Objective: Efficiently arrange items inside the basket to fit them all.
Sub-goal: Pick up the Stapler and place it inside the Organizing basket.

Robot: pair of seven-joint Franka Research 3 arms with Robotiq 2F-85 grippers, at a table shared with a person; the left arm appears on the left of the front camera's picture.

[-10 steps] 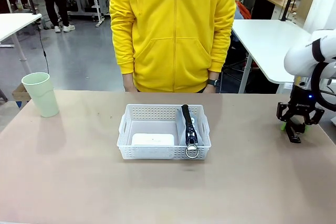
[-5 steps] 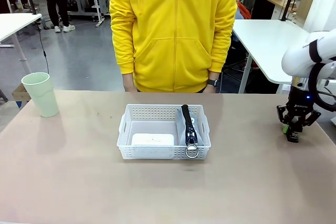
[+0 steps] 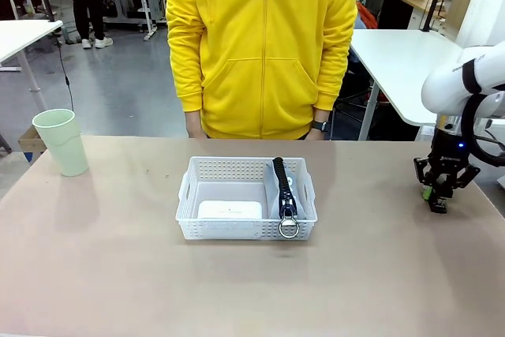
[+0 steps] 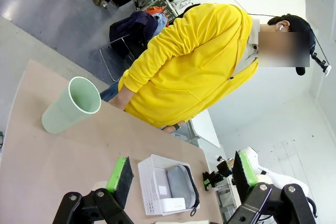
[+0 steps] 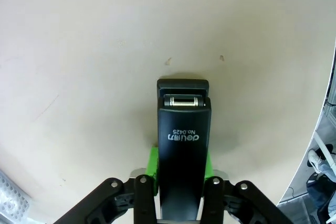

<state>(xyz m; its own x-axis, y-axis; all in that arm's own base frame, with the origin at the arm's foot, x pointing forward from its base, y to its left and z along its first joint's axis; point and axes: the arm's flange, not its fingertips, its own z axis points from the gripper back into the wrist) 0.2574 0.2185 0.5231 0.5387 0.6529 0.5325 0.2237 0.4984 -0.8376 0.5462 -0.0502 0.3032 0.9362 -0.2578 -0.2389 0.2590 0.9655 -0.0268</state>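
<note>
Basket [image 3: 229,230] mid-table: pouch [image 3: 282,195] on edge along its right side, box [image 3: 230,210] front-left. Cup [image 3: 63,141] well apart, far left. Stapler [image 5: 183,145] at table's right side, right gripper [image 5: 181,169] clamped across its body. Likely rigid, light, slick; a mid-length hold suits. Left gripper [image 4: 181,174] apart, empty.

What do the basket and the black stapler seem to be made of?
Basket: likely white moulded plastic, matte; its walls carry rows of small holes. Stapler: probably black plastic, smooth, faint sheen, with a shiny metal part at its tip.
</note>
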